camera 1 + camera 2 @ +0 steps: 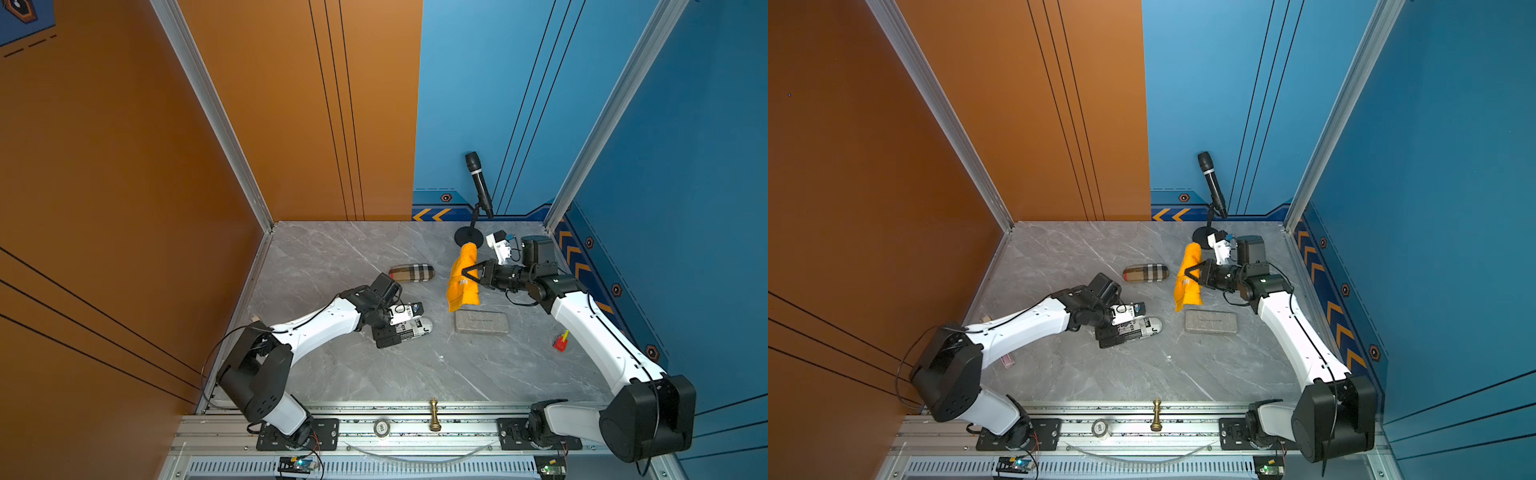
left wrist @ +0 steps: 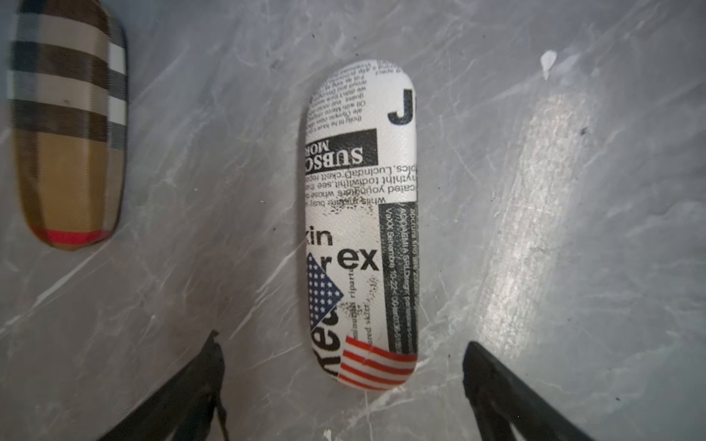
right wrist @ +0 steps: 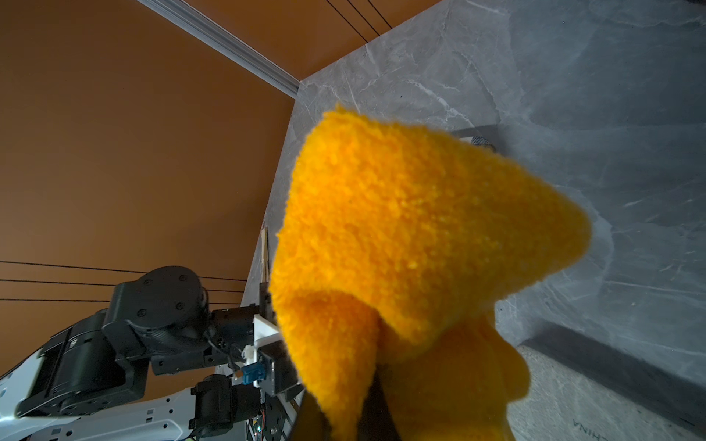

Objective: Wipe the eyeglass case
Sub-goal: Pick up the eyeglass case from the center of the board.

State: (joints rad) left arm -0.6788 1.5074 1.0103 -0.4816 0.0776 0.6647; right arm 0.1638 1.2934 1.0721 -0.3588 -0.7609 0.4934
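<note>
Orange fluffy cloth [image 1: 459, 293] hangs pinched in my right gripper [image 1: 468, 276], my left gripper [image 2: 342, 340] spread astride the white newsprint eyeglass case [image 2: 361, 214]; I should steady its end, then wipe lengthwise.

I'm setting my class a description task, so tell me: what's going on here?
The left tool hangs open over one end of a newspaper-print glasses case lying flat on the table. The right tool is shut on an orange cloth, held apart from the case. Nothing is being wiped.
</note>
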